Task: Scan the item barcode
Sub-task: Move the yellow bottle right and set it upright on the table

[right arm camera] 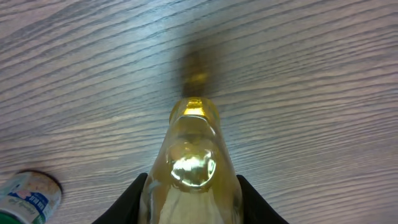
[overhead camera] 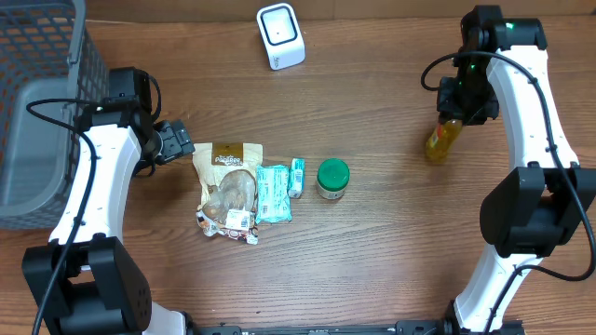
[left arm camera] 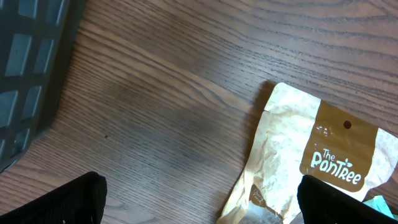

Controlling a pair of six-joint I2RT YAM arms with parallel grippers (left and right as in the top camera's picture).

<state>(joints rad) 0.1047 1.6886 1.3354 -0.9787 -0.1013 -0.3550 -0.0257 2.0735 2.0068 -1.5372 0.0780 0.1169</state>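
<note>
My right gripper (overhead camera: 455,118) is shut on a yellow bottle (overhead camera: 443,138) at the right side of the table. In the right wrist view, the bottle (right arm camera: 194,162) points away from the camera between both black fingers (right arm camera: 127,204), rounded and see-through at the far end, above the wood. A white barcode scanner (overhead camera: 280,35) stands at the back centre, well to the left of the bottle. My left gripper (overhead camera: 180,144) is open, raised beside the top-left corner of a brown "The Pantree" pouch (overhead camera: 228,172). In the left wrist view, one finger (left arm camera: 345,199) overlaps the pouch (left arm camera: 298,155); it grips nothing.
A grey mesh basket (overhead camera: 37,112) fills the left edge. Around the pouch lie a teal packet (overhead camera: 273,193), a small teal box (overhead camera: 296,177) and a green-lidded jar (overhead camera: 332,179). The jar (right arm camera: 25,196) also shows at the right wrist view's lower left.
</note>
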